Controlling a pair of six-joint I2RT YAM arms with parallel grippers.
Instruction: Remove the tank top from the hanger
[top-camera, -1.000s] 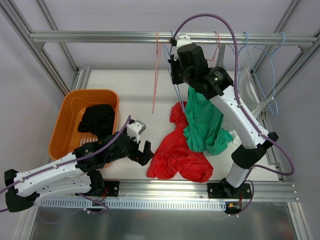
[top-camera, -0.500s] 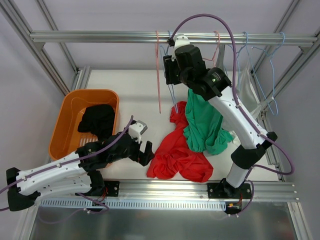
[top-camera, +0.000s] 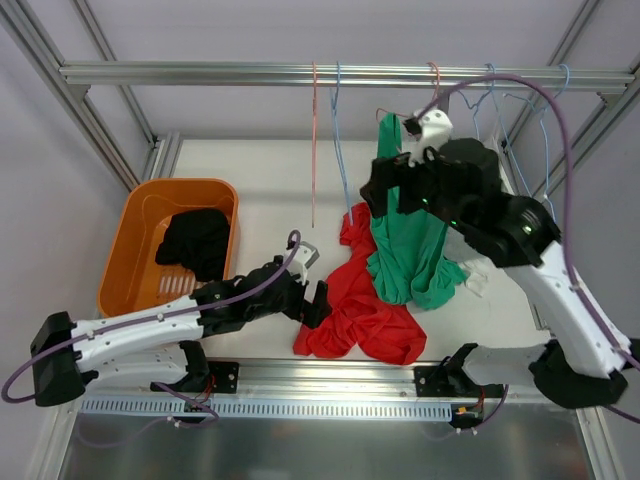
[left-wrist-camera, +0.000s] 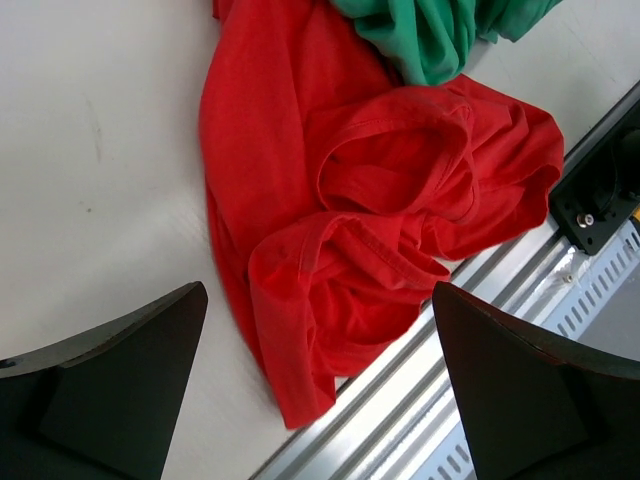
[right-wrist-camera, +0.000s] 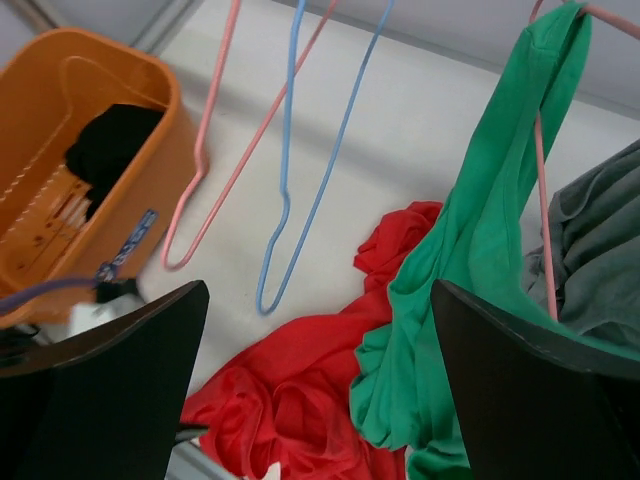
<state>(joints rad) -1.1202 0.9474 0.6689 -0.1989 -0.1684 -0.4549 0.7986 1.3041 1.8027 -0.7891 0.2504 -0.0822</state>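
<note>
**Colours on the rail and the table**

We see a solid green tank top (top-camera: 403, 250) on a pink wire hanger (right-wrist-camera: 543, 200). Just right of it hangs a plain grey garment (right-wrist-camera: 590, 230). Further left, the bare hanger (top-camera: 313, 150) is pink and the second hanger (top-camera: 341, 140) beside it is blue. On the off-white table (top-camera: 250, 170) lies a solid red garment (top-camera: 360, 320). At the left, the basket (top-camera: 182, 184) is orange and the cloth (top-camera: 195, 240) in it is black.

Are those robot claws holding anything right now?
No. Both the left gripper and the right gripper are open and empty. The green tank top hangs on its pink hanger, ungripped.
</note>
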